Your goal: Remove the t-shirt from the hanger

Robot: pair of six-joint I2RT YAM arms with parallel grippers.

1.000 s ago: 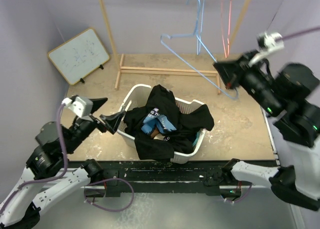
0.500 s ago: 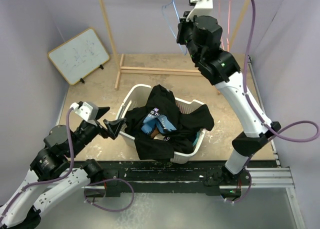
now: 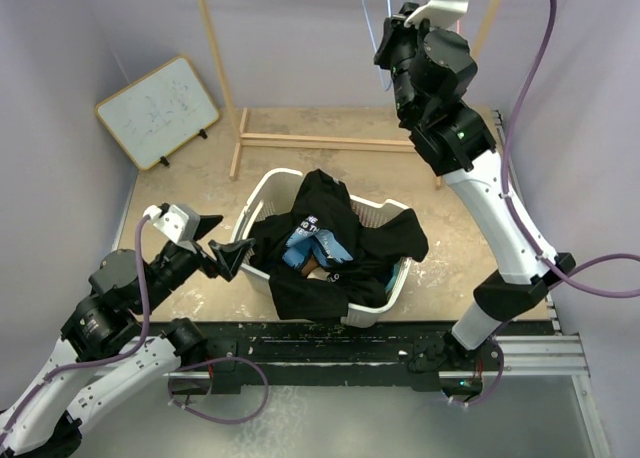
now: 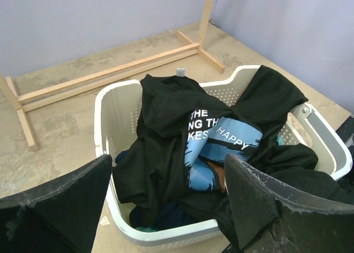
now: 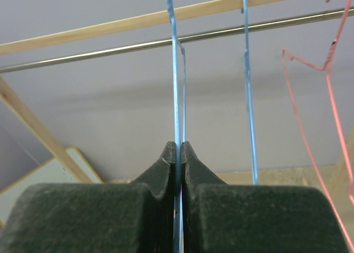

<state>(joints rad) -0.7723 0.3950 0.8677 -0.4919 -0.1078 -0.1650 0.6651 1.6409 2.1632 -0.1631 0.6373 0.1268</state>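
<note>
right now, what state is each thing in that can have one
laundry basket, upright, full of clothes
black t-shirt, off any hanger, crumpled in the laundry basket
blue hanger, bare, pinched, raised high
right fingers, shut on the blue hanger
left fingers, open, empty
other blue hanger, hanging, bare
pink hanger, hanging, bare
whiteboard, propped against the wall

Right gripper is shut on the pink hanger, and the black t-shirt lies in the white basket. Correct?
No: the right wrist view shows the right gripper shut on a blue hanger, not the pink hanger. The black t-shirt does lie in the white basket.
</note>
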